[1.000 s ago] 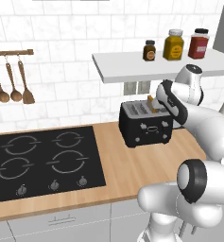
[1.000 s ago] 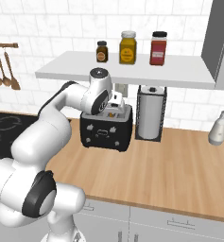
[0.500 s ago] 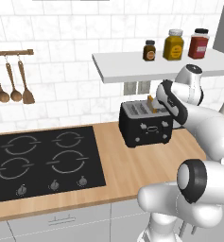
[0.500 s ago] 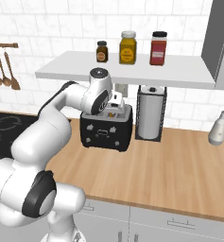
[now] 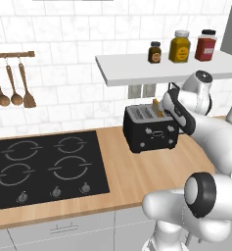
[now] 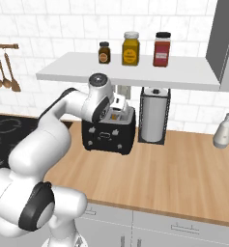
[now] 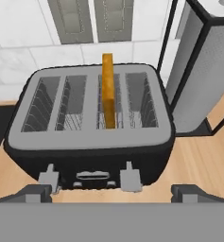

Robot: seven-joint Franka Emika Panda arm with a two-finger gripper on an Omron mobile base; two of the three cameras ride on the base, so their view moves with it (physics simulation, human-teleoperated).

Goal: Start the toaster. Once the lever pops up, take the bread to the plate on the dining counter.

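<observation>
Hovering over the toaster (image 7: 92,127), the gripper (image 7: 111,191) has its jaws spread wide and holds nothing; in the hand view the two dark fingertips sit apart at the bottom edge, level with the toaster's front panel.

Toaster: black body, grey top, standing on the wooden worktop (image 5: 132,171) just right of the black stovetop (image 5: 44,164). Seen also in the left base view (image 5: 151,130) and right base view (image 6: 108,135).

Bread (image 7: 107,90): upright in a slot right of centre as the hand view shows it, upper part sticking up above the toaster top, lower part down in the slot. The other slots show bare wire racks. Orange edge of the slice also visible in the left base view (image 5: 156,107), right beside the hand.

Two grey levers (image 7: 48,177) project from the front panel, with a small handle-like control between them.

Surroundings: paper towel roll in a black stand (image 6: 154,116) just beside the toaster. Wall socket (image 7: 92,19) behind it. White shelf (image 6: 130,72) above, carrying three jars (image 6: 130,48). Wooden spoons (image 5: 12,88) hang on a rail over the stovetop. White bottle (image 6: 223,132) farther along the worktop, well apart from the toaster.
</observation>
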